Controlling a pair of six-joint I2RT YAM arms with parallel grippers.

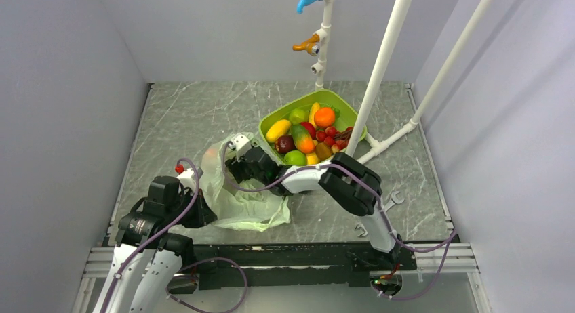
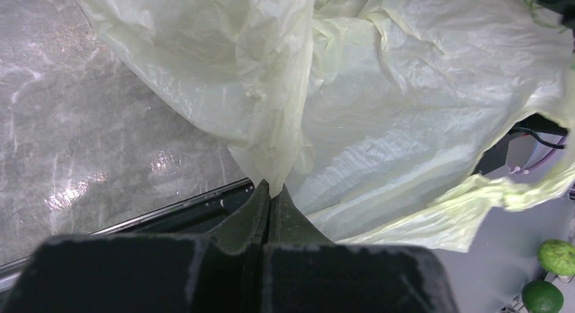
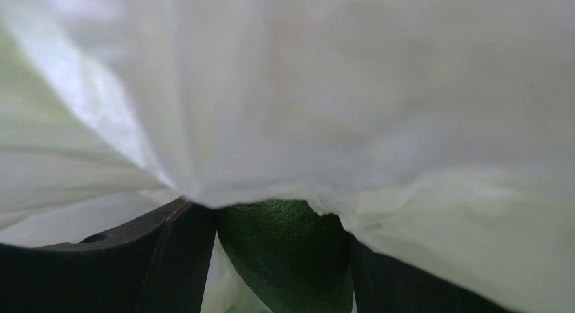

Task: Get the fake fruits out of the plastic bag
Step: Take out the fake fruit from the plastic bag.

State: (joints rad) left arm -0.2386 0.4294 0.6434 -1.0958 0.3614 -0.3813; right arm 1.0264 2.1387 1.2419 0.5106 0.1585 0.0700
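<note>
The pale-green plastic bag [image 1: 244, 198] lies crumpled on the table between the two arms. My left gripper [image 2: 272, 190] is shut on a pinched fold of the bag [image 2: 380, 110] at its near left edge. My right gripper [image 1: 239, 165] reaches into the bag's mouth. In the right wrist view it is shut on a dark green avocado [image 3: 285, 252], with bag film draped over the top of it. A pink-orange fruit [image 1: 211, 152] shows through the film at the bag's far left.
A green tray [image 1: 293, 104] at the back holds several fruits: yellow, orange, green, red. White pipes [image 1: 383, 62] stand beside and behind it. Two green fruits [image 2: 552, 276] show at the lower right of the left wrist view. A dark rail runs along the table's near edge.
</note>
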